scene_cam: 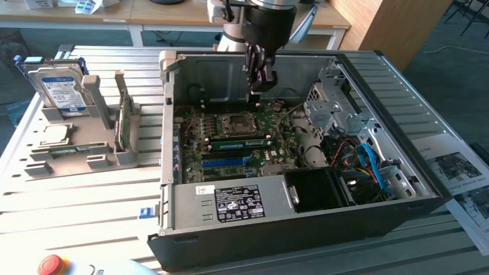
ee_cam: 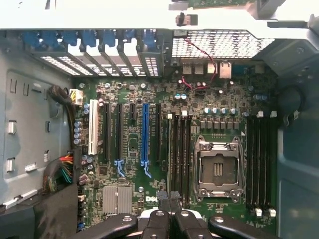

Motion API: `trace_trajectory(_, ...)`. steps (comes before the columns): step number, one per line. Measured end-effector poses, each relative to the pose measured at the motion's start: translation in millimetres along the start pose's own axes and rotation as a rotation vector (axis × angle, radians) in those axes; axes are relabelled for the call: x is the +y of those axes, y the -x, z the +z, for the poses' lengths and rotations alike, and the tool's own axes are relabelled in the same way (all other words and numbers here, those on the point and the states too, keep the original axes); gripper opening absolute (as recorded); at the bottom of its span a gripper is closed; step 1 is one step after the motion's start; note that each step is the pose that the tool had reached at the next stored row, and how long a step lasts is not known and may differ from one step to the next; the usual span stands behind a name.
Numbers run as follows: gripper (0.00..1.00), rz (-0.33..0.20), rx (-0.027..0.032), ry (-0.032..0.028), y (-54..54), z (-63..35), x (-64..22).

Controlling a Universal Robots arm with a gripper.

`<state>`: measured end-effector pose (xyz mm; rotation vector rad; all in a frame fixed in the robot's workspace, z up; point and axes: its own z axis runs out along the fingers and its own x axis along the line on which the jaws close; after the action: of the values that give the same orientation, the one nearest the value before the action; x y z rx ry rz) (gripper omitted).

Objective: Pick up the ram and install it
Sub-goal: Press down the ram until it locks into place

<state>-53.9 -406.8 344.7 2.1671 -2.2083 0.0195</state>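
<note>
Ram [scene_cam: 240, 142]: a long green stick is seen on the motherboard [scene_cam: 229, 150], lying along the black memory slots [ee_cam: 180, 154] between the processor socket [scene_cam: 236, 122] and the blue expansion slot [scene_cam: 229, 162]. Whether it is fully seated cannot be told.
Gripper [scene_cam: 258, 87]: it is held above the rear part of the motherboard, inside the open computer case [scene_cam: 306, 226]. The jaws are closed together and nothing is gripped between them.
Fingertips [ee_cam: 162, 198]: in the wrist view the two dark tips are pressed side by side, over one end of the memory slots and close to the processor socket.
Grey holder [scene_cam: 91, 154]: it is placed on the slatted table [scene_cam: 77, 195], at the exterior view's left of the case. A second narrow green board [scene_cam: 123, 119] is stood on edge in it.
Hard drive [scene_cam: 61, 91]: a silver drive with a blue-and-white label is propped upright at the back of the holder.
Processor chip [scene_cam: 54, 134]: a small square silver part is laid flat on the holder, in front of the drive.
Power supply [scene_cam: 229, 203]: a grey box with a black label is fixed along the near wall of the case.
Red button [scene_cam: 51, 264]: it is set at the near edge of the table.
</note>
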Motion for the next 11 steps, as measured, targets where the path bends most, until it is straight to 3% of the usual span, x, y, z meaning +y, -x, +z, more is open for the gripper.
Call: trace_trajectory(11,0.11,0.153,-0.0039,0.0061,0.0,0.3,0.0)
